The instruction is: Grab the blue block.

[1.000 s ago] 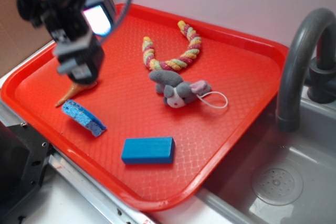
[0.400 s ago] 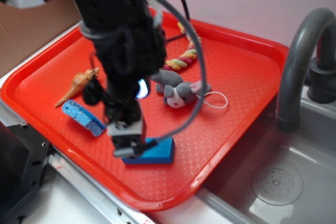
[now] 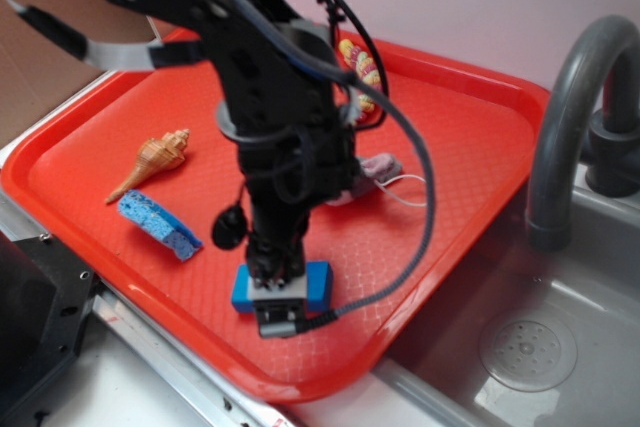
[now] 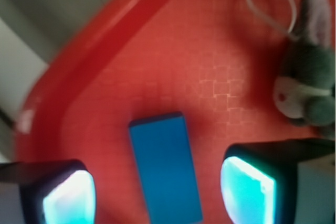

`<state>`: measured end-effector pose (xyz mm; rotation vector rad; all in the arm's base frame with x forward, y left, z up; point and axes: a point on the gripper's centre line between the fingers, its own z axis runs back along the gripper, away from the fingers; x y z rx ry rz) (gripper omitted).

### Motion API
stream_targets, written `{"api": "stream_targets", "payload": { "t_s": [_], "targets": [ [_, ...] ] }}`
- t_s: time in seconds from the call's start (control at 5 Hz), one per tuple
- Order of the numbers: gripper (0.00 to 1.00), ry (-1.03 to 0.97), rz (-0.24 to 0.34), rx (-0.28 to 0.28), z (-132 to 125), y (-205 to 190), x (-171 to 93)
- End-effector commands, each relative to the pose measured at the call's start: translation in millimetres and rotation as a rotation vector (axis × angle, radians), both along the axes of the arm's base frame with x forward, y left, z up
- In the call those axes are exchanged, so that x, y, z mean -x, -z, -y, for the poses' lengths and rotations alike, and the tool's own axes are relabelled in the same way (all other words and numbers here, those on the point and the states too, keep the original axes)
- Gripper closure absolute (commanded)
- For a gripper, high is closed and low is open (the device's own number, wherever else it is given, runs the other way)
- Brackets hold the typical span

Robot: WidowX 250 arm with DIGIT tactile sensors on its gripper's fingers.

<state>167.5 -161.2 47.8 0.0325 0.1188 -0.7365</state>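
Red tray (image 3: 470, 137) lying beside the sink (image 3: 560, 347). Pincer (image 4: 157, 195) hanging low over the tray's near edge, fingers (image 4: 247, 190) spread wide apart. Blue block (image 4: 165, 166) lying flat between them, touching neither, bare tray along both long sides. Sponge piece (image 3: 158, 224) and seashell (image 3: 152, 161) sitting close together, leftward.
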Motion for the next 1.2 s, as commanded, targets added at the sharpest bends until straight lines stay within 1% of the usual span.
{"api": "stream_targets", "payload": {
  "t_s": [0.0,0.2,0.4,0.8,1.0],
  "targets": [
    [0.00,0.014,-0.030,-0.048,4,20,7],
    [0.00,0.048,-0.052,-0.096,6,30,8],
    [1.00,0.041,-0.041,-0.096,7,37,8],
    [1.00,0.023,-0.043,-0.107,6,36,10],
    [1.00,-0.073,0.001,-0.155,-6,6,3]
  ]
}}
